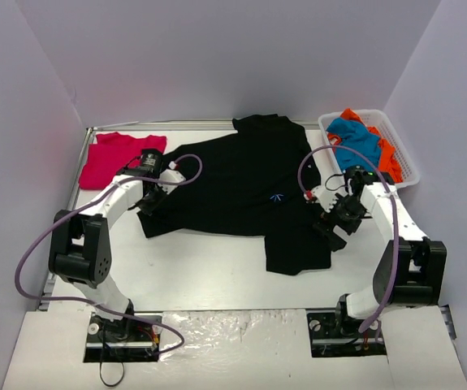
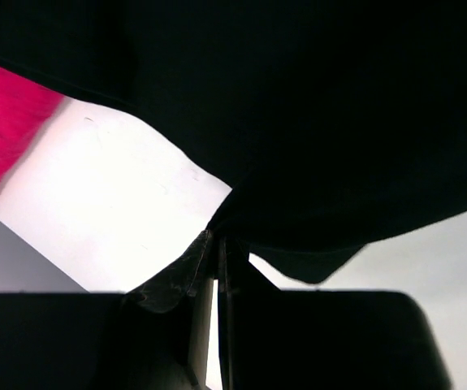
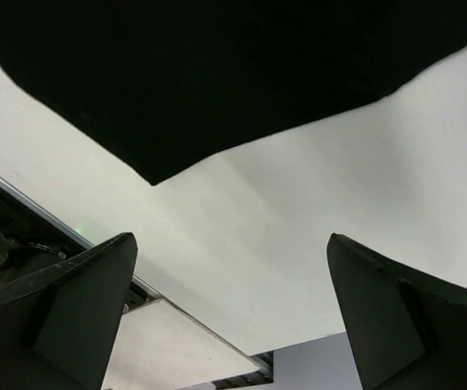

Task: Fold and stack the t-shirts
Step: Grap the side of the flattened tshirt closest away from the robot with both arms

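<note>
Since the left gripper (image 2: pixel 215 248) is closed on only a thin fold at the edge of the black t-shirt (image 1: pixel 241 183), a slip is judged the main risk: the soft knit could be drawn out of the jaws by a quick lift. The right gripper (image 3: pixel 233 284) is spread wide and holds nothing, above bare table (image 1: pixel 209 276) just beside the shirt's near sleeve corner. If one side alone is raised, the cloth would likely be dragged askew and bunched. The shirt is spread rumpled across mid-table, matte and limp (small light-blue mark (image 1: pixel 277 197) on the chest). A crimson t-shirt (image 1: pixel 111 158), apparently folded flat, lies far left. A blue t-shirt (image 1: pixel 355 138) and an orange t-shirt (image 1: pixel 389 161) are heaped in a white slotted basket (image 1: pixel 410 169) far right.
</note>
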Tool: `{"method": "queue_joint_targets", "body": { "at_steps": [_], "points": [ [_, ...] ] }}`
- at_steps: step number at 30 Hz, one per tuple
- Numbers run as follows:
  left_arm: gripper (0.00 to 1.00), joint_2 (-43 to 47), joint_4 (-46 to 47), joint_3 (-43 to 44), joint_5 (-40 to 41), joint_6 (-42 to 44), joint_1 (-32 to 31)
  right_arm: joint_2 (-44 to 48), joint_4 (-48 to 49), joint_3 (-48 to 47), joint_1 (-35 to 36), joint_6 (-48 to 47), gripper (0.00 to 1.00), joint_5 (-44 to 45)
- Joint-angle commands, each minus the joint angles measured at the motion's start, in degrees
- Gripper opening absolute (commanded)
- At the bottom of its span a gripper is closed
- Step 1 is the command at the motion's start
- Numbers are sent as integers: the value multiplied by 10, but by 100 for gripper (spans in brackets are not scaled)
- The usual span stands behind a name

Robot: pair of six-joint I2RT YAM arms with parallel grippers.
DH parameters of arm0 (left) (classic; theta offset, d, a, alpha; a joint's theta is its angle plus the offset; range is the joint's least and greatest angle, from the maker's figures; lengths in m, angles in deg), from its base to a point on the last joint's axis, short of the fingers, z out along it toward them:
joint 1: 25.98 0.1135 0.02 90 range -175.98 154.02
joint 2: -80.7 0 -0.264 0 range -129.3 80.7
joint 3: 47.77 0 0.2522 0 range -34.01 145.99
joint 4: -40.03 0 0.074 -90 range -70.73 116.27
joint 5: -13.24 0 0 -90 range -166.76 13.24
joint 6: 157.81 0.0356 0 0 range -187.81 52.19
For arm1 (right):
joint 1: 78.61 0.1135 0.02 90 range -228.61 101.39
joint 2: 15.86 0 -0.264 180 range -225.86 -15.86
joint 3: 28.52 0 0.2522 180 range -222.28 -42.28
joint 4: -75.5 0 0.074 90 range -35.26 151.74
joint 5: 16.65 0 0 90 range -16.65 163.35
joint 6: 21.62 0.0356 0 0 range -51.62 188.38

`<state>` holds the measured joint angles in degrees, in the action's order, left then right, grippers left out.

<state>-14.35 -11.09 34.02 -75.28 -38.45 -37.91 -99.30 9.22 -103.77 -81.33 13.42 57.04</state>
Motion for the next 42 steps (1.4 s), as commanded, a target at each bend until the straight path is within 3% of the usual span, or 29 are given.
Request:
{"method": "queue_joint_targets", "body": {
  "at_steps": [1, 10, 19, 29, 35, 42],
  "points": [
    [2, -11, 25, 35, 46, -23, 19, -10, -48, 4, 49, -30, 100, -9],
    [2, -73, 47, 73, 48, -35, 69, -71, -41, 8, 180, -4, 93, -22],
    [2, -100, 43, 92, 38, -42, 81, -101, -11, 25, 270, 41, 84, 4],
    [2, -75, 34, 77, -45, -60, 98, -124, 59, 68, 387, 122, 84, 51],
    [2, -73, 33, 73, -50, -60, 101, -148, 87, 81, 407, 150, 84, 91],
    [2, -74, 38, 62, -57, -59, 103, -147, 92, 77, 428, 189, 74, 130]
  ]
}}
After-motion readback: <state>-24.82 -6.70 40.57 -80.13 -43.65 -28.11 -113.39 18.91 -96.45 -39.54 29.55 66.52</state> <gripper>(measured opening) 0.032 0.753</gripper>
